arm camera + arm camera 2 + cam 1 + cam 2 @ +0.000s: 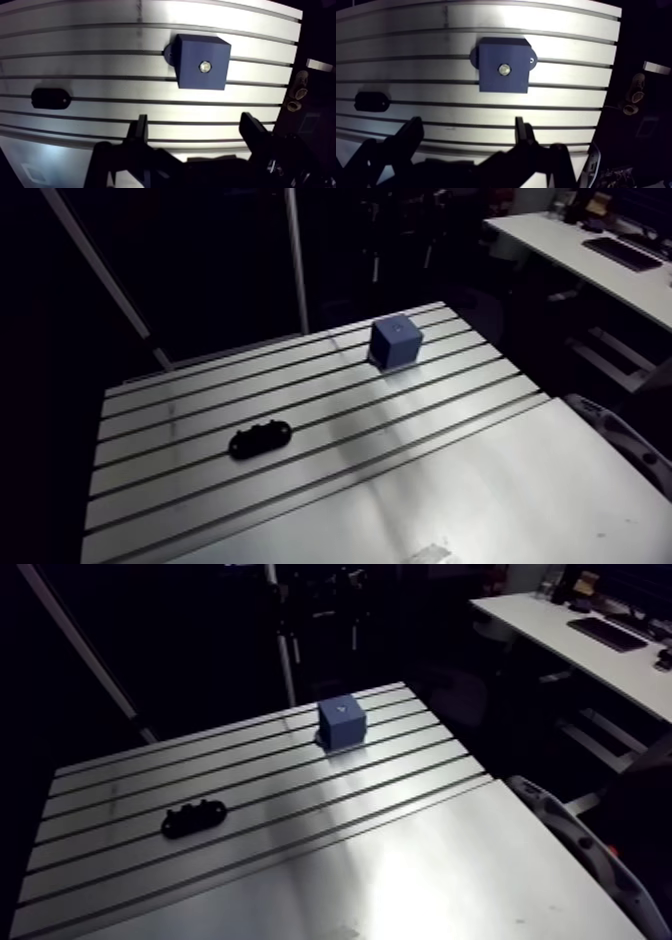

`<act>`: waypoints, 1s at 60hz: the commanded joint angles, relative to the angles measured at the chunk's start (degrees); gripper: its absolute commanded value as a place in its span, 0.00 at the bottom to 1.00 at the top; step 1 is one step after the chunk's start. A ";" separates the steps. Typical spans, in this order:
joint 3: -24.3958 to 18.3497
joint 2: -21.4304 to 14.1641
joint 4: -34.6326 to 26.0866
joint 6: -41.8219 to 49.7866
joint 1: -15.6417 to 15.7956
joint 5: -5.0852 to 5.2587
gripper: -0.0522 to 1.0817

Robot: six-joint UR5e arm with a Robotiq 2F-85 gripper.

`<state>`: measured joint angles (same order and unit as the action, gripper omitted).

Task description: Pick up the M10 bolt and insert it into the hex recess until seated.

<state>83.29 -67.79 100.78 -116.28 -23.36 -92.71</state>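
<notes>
While the claw (195, 125) hangs wide and empty above the tabletop (100, 40), the blue block (192, 75) stands ahead of it.
The M10 bolt (204, 66) shows as a small bright metal disc at the centre of the block's top face, ahead of the fingers (142, 131) and clear of them. A black oval fixture (49, 98) lies well off to the claw's side, apart from the block.

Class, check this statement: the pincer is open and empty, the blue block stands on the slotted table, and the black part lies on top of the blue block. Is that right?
Not quite. The black part lies on the slotted table, well apart from the blue block, as the wrist view shows. The pincer is open and empty.
</notes>
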 commanded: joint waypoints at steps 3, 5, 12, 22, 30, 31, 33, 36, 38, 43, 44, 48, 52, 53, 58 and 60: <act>-0.47 -6.22 -6.33 8.46 6.32 -0.14 0.05; -0.46 -7.07 -6.41 9.53 7.06 0.00 0.05; -0.26 -10.08 -6.58 13.74 8.04 0.35 0.05; 0.22 -12.13 -9.04 15.16 11.90 1.54 0.05; 0.66 -12.48 -11.01 14.70 12.71 3.37 0.05; 0.69 -12.87 -11.52 14.57 12.95 3.74 0.05; 0.76 -13.30 -11.90 14.55 13.43 4.10 0.05; 0.93 -13.74 -12.11 14.55 13.95 4.15 0.05; 1.32 -14.18 -11.91 14.55 14.33 4.08 0.05; 2.49 -15.18 -11.72 14.88 15.48 3.38 0.05; 2.49 -15.18 -11.72 14.88 15.48 3.38 0.05; 2.94 -15.72 -11.38 14.73 16.49 3.54 0.05; 2.99 -16.01 -11.19 14.56 17.76 3.54 0.05; 2.99 -16.01 -11.19 14.56 17.76 3.54 0.05; 2.90 -16.49 -10.92 14.39 18.66 3.63 0.05; 2.89 -16.76 -10.91 14.38 18.92 3.63 0.05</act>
<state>84.53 -80.23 91.15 -103.03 -10.75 -90.20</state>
